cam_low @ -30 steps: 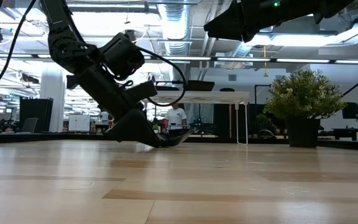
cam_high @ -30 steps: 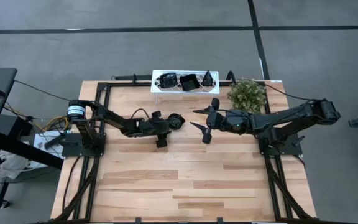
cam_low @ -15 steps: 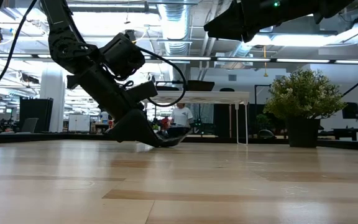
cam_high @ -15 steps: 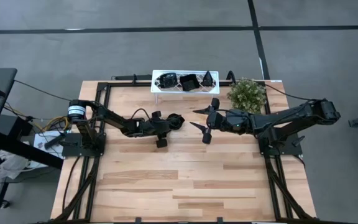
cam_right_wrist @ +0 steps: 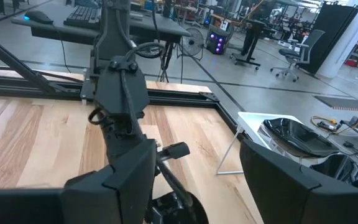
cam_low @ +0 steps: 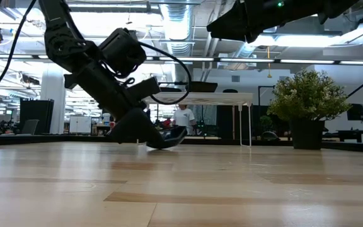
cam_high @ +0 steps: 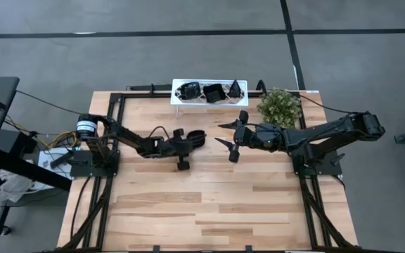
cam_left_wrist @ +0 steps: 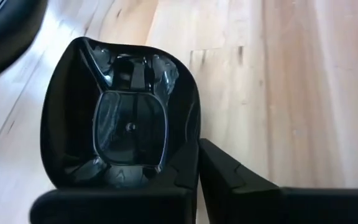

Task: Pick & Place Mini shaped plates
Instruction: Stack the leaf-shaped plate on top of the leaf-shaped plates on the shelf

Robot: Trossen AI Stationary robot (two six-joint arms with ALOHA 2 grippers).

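A glossy black mini plate [cam_left_wrist: 129, 124], squarish with rounded corners, lies at the table's middle [cam_high: 197, 136], and my left gripper [cam_high: 188, 140] is shut on it. In the low view the plate [cam_low: 176, 137] sits low over the wood in front of the slanting fingers. To its right, my right gripper [cam_high: 227, 135] hangs open well above the table, holding nothing. Three more black mini plates [cam_high: 209, 91] lie in the white tray [cam_high: 176, 84] at the far edge. My left gripper pinches the plate's near rim [cam_left_wrist: 188, 163] between its two fingers [cam_left_wrist: 229, 177]. The fingers come slanting down from the table's left. The plate juts out beyond the fingertips, hollow side up, with its far edge [cam_low: 183, 132] slightly raised. Whether its underside touches the wood, I cannot tell.
A small green bushy plant [cam_high: 280, 107] in a dark pot stands at the far right beside the tray. A black frame [cam_high: 125, 95] runs along the table's edges. Bare wood [cam_high: 209, 204] stretches across the near half.
My left gripper has shut on the plate's rim where it stood. The plate's far edge has tipped up slightly from the wood.
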